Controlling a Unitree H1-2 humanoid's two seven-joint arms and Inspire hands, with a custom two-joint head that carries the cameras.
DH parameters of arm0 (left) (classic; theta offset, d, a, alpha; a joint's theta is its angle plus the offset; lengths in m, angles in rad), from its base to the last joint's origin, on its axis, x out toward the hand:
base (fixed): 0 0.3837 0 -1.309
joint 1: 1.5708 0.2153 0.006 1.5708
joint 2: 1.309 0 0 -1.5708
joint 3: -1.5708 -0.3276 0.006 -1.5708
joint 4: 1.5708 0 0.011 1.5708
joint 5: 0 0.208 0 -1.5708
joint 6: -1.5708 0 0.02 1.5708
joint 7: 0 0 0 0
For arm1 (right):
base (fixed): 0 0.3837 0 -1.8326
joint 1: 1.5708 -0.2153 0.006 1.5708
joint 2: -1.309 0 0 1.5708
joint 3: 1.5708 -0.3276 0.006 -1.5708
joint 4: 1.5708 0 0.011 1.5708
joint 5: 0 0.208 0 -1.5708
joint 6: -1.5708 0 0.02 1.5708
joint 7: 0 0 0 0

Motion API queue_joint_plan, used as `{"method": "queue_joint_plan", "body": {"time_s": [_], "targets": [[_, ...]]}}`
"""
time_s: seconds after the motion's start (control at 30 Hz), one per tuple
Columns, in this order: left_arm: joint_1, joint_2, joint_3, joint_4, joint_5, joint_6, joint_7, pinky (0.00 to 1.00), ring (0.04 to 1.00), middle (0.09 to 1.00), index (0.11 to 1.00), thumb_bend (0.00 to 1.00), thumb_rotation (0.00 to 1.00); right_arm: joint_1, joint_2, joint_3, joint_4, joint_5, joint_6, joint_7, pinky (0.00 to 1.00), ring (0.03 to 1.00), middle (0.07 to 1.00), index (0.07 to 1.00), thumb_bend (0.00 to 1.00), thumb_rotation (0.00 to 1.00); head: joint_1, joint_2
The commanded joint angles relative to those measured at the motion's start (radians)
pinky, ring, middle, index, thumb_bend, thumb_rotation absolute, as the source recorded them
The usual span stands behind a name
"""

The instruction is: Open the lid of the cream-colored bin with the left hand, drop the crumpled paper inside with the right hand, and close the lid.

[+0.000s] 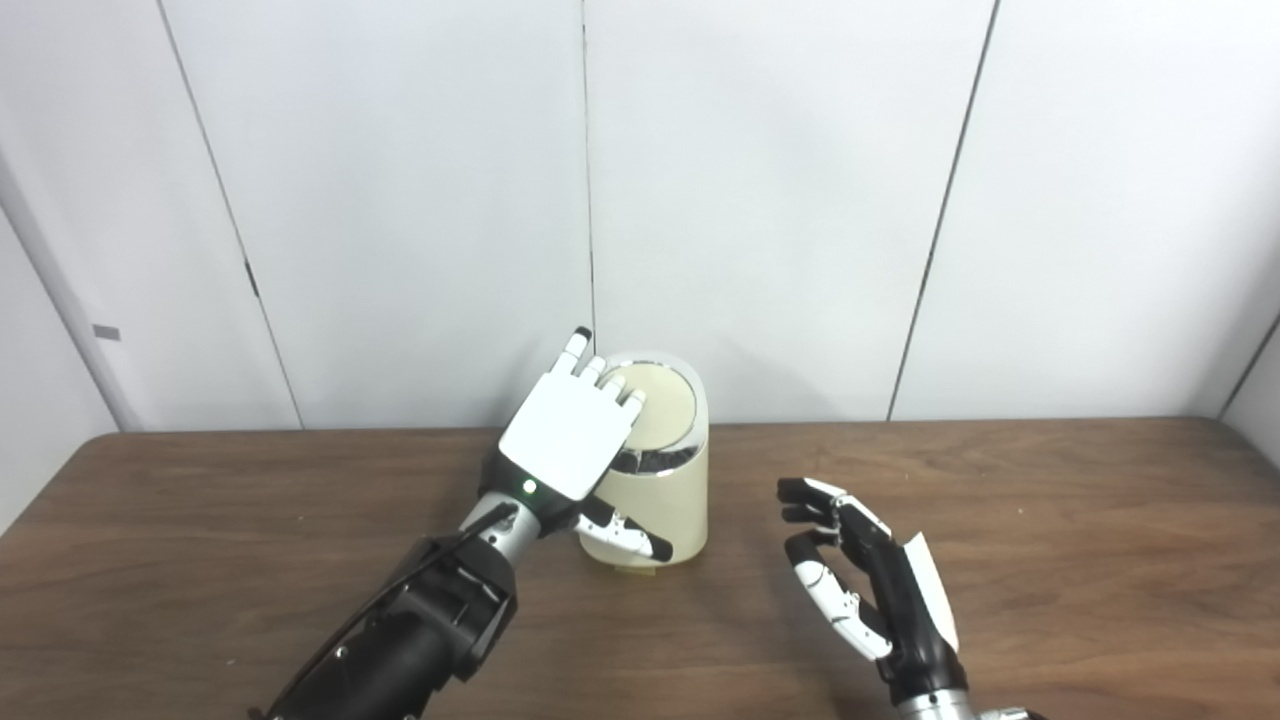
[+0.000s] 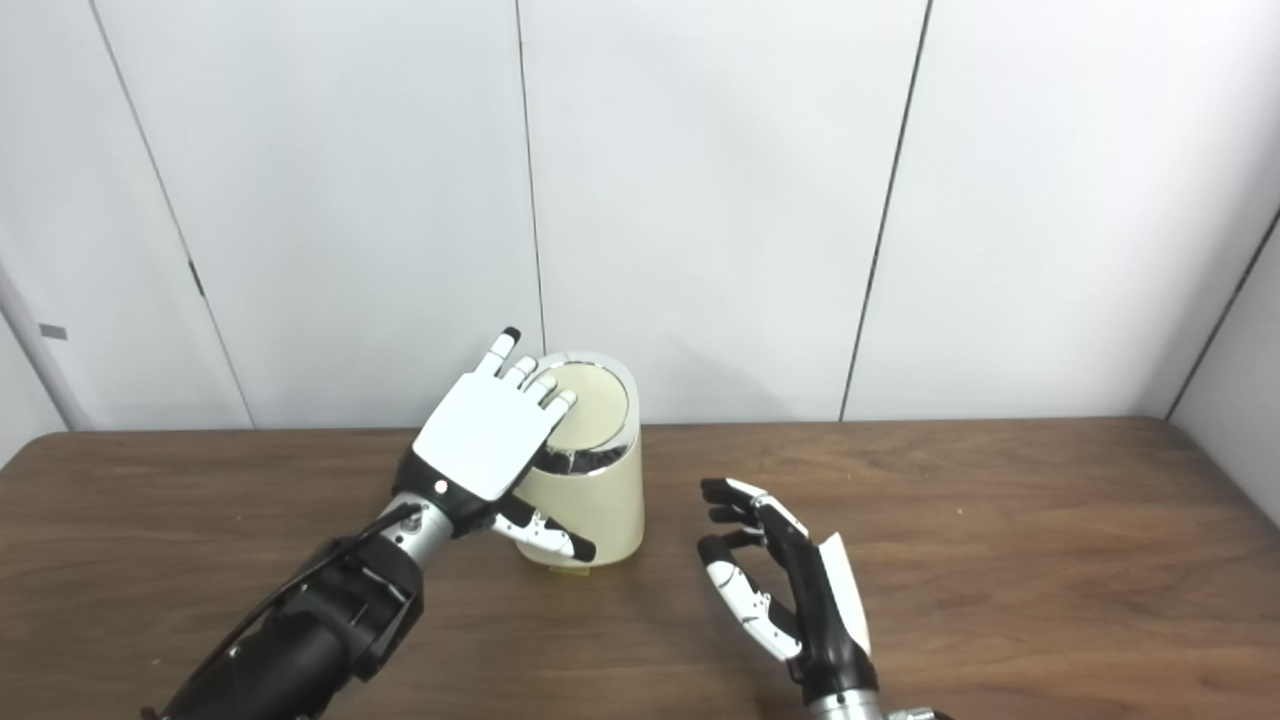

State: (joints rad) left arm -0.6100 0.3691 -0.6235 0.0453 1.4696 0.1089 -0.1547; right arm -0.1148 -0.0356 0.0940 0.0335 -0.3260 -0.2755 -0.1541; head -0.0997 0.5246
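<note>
The cream-colored bin (image 1: pixel 668 505) stands upright on the table, near its back edge at the middle. Its round lid (image 1: pixel 668 398) is closed, and a dark reflection (image 1: pixel 645 461) shows in the chrome under the lid's near edge. My left hand (image 1: pixel 566 434) lies flat over the near-left part of the lid with its fingers stretched out and resting on it; its thumb hangs beside the bin's wall. My right hand (image 1: pixel 862 585) is to the right of the bin, apart from it, open with curled fingers and nothing in it. No crumpled paper is visible in either view.
The brown wooden table (image 1: pixel 1060 520) runs across the whole picture. White wall panels (image 1: pixel 780 200) stand right behind the bin. Nothing else lies on the table.
</note>
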Motion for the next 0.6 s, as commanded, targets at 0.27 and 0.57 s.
{"method": "queue_joint_plan", "body": {"time_s": [0.27, 0.57], "targets": [[0.038, 0.052, -0.074, 0.066, 0.018, -0.088, -0.095, 1.0, 0.892, 0.84, 0.818, 1.0, 0.93, 0.009, 0.023, 0.005, -0.026, -0.001, 0.005, -0.003, 0.62, 0.72, 0.755, 0.746, 0.23, 0.71, -0.003, 0.009], [0.05, 0.063, -0.105, 0.079, 0.019, -0.105, -0.114, 1.0, 0.851, 0.797, 0.79, 1.0, 0.91, 0.005, 0.022, 0.006, -0.028, -0.001, 0.006, -0.002, 0.61, 0.719, 0.755, 0.747, 0.24, 0.72, -0.004, 0.014]]}}
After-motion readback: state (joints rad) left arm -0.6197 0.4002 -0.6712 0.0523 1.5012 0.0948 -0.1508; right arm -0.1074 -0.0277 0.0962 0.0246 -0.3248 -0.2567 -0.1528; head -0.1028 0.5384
